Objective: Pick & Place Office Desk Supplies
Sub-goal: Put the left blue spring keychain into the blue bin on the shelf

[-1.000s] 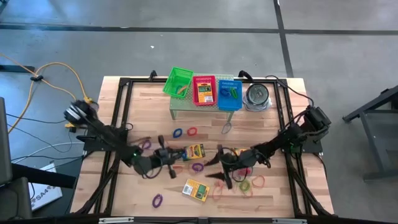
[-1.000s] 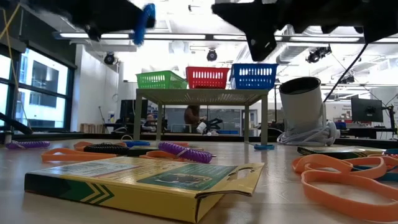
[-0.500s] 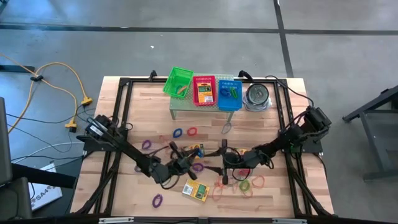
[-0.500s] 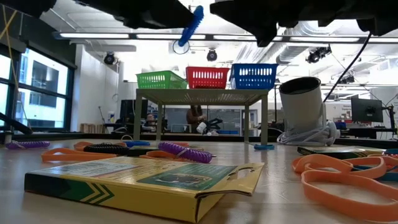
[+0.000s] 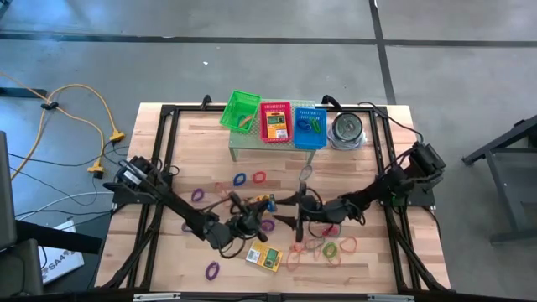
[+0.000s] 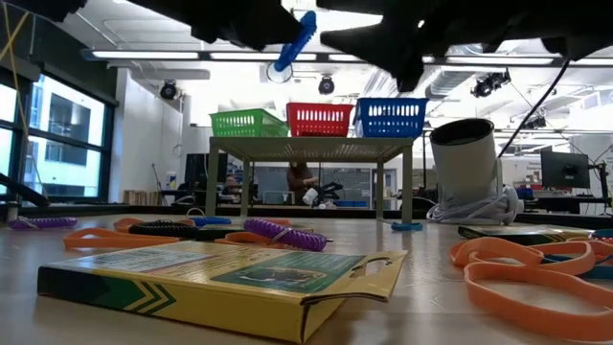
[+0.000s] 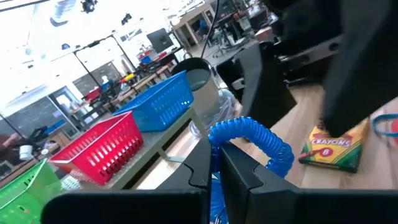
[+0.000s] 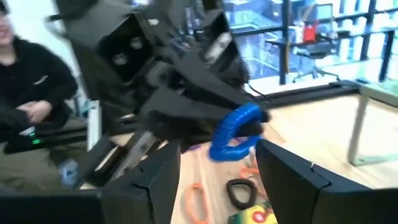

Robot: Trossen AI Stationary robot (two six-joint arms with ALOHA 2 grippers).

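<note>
My left gripper hovers above the table's middle, shut on a blue coiled band loop, which also shows in the low view. Facing it close by, my right gripper is open and has nothing between its fingers; the blue loop hangs just beyond its fingertips. One yellow-and-green crayon box lies flat near the front edge. Another crayon box lies flat, partly under the grippers. Purple, red, orange and green bands lie flat on the wood. My left gripper pinches one stretch of the blue loop's coil between its two fingers. The fingers run level, pointing toward the table's right side. The rest of the loop arches out past the fingertips, lifted clear of the table.
A low stand at the far middle carries a green basket, a red basket with a crayon box inside, and a blue basket. A round silvery tin sits to their right. A seated person shows beyond the table.
My left gripper has moved toward the table's right edge and rolled about its own axis, carrying the blue loop aloft up to the right gripper. My right gripper has moved a short way and swung its fingers a little toward the loop.
</note>
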